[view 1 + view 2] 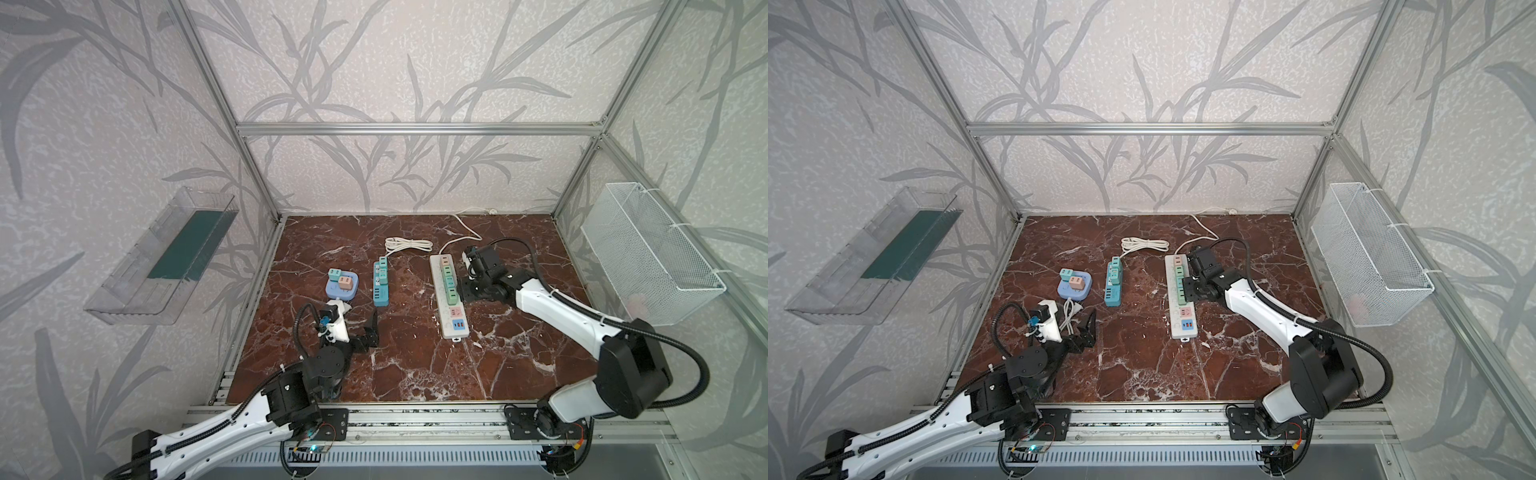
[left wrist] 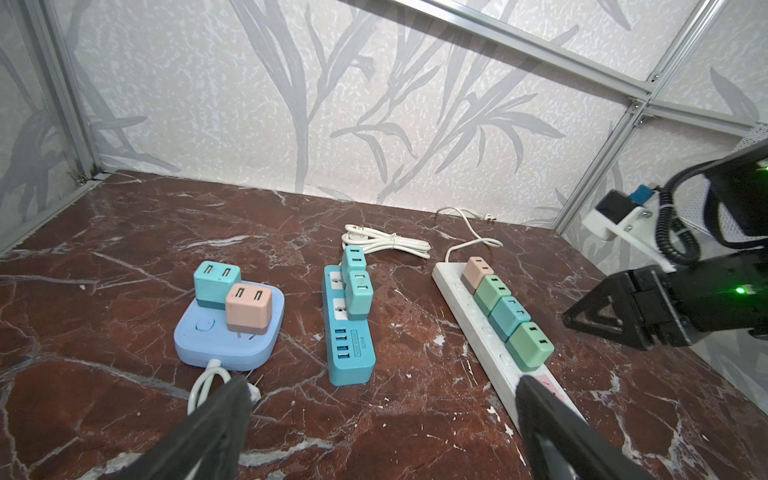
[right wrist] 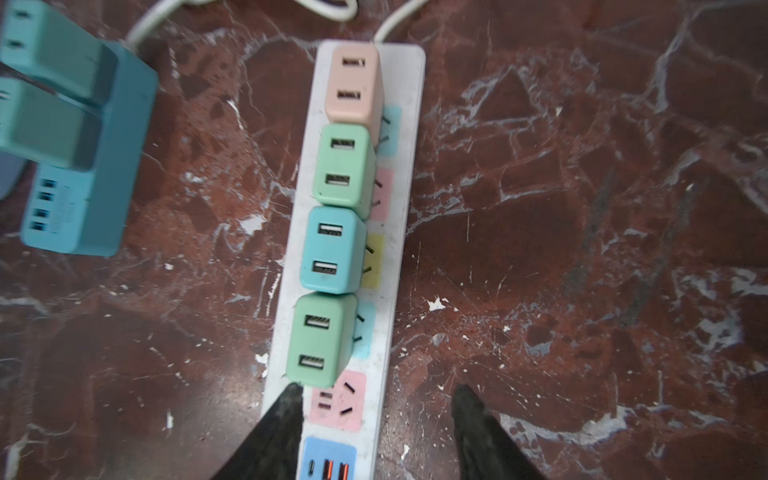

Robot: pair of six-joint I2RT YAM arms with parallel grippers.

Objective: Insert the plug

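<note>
Your left gripper [image 2: 384,386] sits at the table's [image 1: 415,365] 7 o'clock, spread and empty, probably parked clear. The green plug [image 3: 322,338] is seated in the white strip [image 3: 395,249], nearest of four. Your right gripper [image 3: 377,390], at the strip's 3 o'clock, is parted and pinching nothing, so insertion looks done.

The white strip [image 3: 411,83] lay flat on the table [image 3: 582,208]; four cube plugs [image 3: 330,249] stood in a close row along it — pink, green, teal, green; the last green plug [image 3: 320,338] stood upright — just beside a bare pink socket [image 3: 338,401].
</note>
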